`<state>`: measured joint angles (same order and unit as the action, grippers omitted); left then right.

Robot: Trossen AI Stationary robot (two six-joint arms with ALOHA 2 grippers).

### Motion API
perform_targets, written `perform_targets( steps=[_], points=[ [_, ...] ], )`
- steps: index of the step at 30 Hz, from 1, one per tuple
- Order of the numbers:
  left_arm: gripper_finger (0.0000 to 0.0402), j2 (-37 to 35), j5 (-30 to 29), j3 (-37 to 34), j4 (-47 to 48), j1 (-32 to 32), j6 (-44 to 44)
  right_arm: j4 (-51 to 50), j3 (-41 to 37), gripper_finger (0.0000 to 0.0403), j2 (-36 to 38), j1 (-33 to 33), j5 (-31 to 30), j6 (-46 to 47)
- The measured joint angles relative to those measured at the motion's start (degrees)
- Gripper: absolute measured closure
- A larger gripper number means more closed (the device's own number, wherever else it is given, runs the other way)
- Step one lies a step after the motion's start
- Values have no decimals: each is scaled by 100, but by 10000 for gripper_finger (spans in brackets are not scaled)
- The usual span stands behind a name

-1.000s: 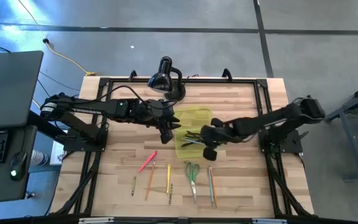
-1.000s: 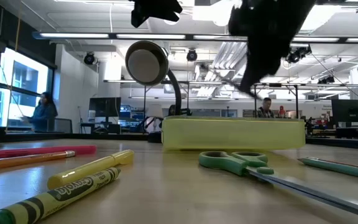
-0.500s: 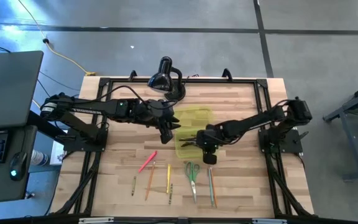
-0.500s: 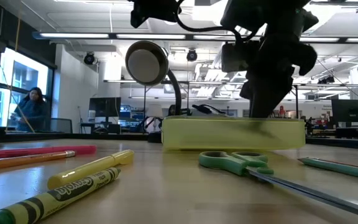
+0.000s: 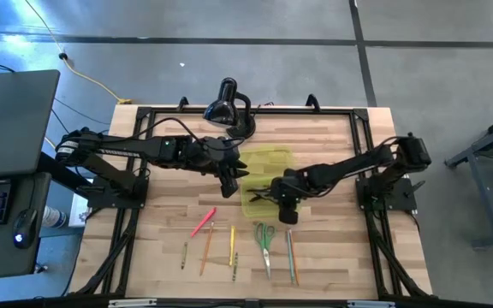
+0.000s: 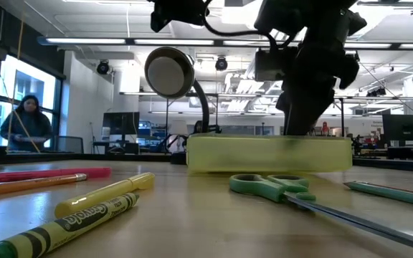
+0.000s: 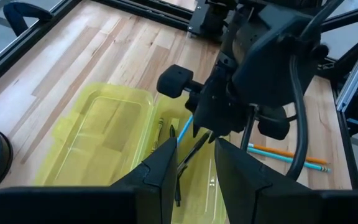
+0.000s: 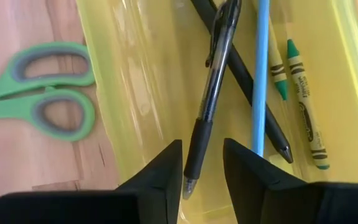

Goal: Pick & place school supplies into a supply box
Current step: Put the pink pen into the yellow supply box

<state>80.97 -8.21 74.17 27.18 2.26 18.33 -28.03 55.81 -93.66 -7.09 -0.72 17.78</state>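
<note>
The supply box point(image 5: 266, 184) is a translucent yellow-green case lying open, with its empty lid point(image 7: 104, 137) flat beside the base. In the base lie a black pen point(image 8: 213, 81), a dark pencil point(image 8: 247, 81), a blue pencil point(image 8: 260, 74) and two green crayons point(image 8: 303, 112). My right gripper point(image 8: 202, 168) is open, low over the base, with its fingers standing on either side of the black pen's tip end. My left gripper point(image 7: 194, 168) is slightly open and hovers above the box's left side, touching nothing. Green-handled scissors point(image 5: 265, 239) and several pencils lie on the near table.
A black desk lamp point(image 5: 227, 107) stands at the far edge behind the box. A pink-red pen point(image 5: 202, 222), an orange pencil point(image 5: 206, 248), a yellow one point(image 5: 232, 248) and two more point(image 5: 291, 257) lie near the front edge. A green crayon point(image 6: 99, 204) is nearest the low camera.
My right gripper came down from above the box to just over its base, and is still moving. A person in the room behind has shifted. My left arm kept still.
</note>
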Motion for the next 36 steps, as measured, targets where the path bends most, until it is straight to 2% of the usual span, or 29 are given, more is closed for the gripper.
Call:
perform_targets(
  steps=[7,12,16,22,26,32,36],
  points=[
    [263,0,0,0,-1,0,2,-16,5,315,718,-222,63,230],
    [263,0,0,0,-2,0,2,-93,14,311,1359,-611,301,1354],
    [263,0,0,0,-2,0,2,-151,-7,309,1457,-1173,340,1938],
    [263,0,-8,0,-3,0,2,-207,-39,309,1006,-2028,-127,3013],
    [263,0,-9,0,-2,0,2,-75,-39,309,614,-2436,-42,3765],
    [263,0,-7,0,0,1,2,131,-43,309,-68,-2732,-47,4501],
    [263,0,6,0,16,2,38,256,-50,309,-275,-2758,-3,4533]
  ],
)
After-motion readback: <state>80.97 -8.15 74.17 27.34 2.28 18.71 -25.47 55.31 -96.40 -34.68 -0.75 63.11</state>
